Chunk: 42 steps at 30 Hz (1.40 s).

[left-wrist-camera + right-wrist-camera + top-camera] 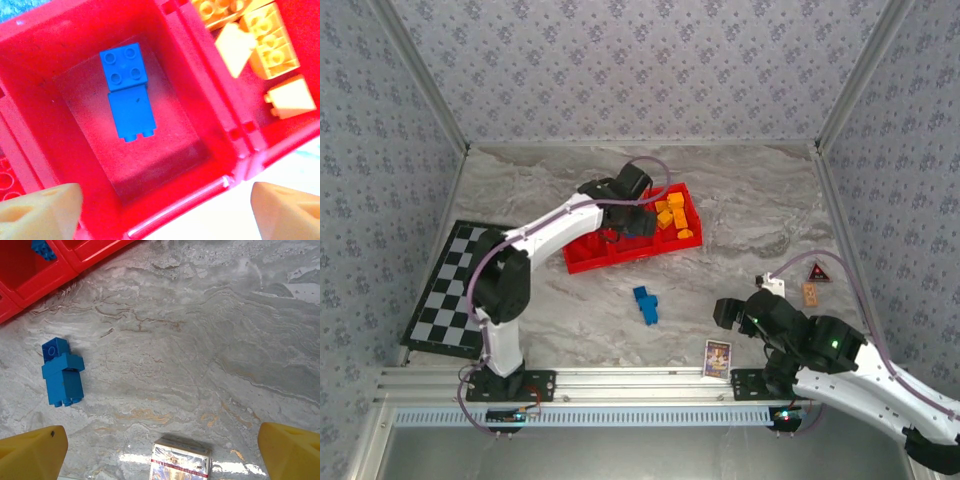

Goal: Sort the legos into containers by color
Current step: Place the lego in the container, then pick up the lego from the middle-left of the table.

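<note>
The red tray lies at mid-table, and its three compartments are the containers. My left gripper hangs open over the middle compartment with nothing between its fingertips. Two blue legos lie loose on that compartment's floor. Several orange-yellow legos fill the right-hand compartment. A joined clump of blue legos rests on the table in front of the tray, also seen in the right wrist view. My right gripper is open and empty, low over the table to the right of that clump.
A black-and-white checkered board lies at the left. A small picture card sits just under my right gripper near the front edge. A triangular sign and one small orange tag lie at the right. Patterned walls enclose the table.
</note>
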Available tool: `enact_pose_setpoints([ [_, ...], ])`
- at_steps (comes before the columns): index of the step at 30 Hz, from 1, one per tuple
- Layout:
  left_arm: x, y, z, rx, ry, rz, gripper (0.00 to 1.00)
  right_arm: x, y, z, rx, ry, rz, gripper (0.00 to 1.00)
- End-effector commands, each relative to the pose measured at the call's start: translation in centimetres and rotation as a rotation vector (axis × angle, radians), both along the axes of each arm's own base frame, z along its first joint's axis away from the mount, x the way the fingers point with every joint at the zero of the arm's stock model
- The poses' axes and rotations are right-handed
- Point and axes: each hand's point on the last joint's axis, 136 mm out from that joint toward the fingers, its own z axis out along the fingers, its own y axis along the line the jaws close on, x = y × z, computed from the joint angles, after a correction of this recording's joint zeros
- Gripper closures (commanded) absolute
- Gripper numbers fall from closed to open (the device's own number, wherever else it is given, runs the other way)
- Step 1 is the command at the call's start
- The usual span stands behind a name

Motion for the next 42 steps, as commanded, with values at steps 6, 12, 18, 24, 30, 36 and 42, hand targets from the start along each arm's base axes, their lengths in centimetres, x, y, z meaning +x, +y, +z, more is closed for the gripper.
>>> enact_pose_setpoints([
  [6, -3.9, -0.6, 2.0, 0.008, -0.037, -0.024, 0.00, 0.6, 0.8, -0.3, -0.009, 0.002, 0.004, 0.00],
  [12, -6.8, -0.5, -0.2, -0.007, 0.017, 0.089, 0.07, 1.1, 1.9, -0.5, -0.004, 0.008, 0.024, 0.00],
  [18, -8.1, 0.5, -3.1, -0.031, 0.044, 0.251, 0.14, 1.3, 2.6, -0.6, -0.005, 0.019, 0.041, 0.00],
  [24, -9.0, 0.9, -4.6, -0.040, 0.051, 0.350, 0.14, 1.3, 2.5, -0.6, -0.003, 0.020, 0.037, 0.00],
  [30, -9.6, -0.3, -6.3, -0.074, 0.112, 0.354, 0.22, 1.2, 2.4, -1.0, 0.000, 0.034, 0.027, 0.00],
  [36, -10.6, -0.4, -7.5, -0.068, 0.130, 0.383, 0.24, 1.1, 2.2, -1.4, 0.000, 0.048, 0.021, 0.00],
  [42, -11.6, -0.1, -8.0, -0.052, 0.128, 0.407, 0.24, 1.1, 2.1, -1.6, 0.008, 0.049, 0.016, 0.00],
])
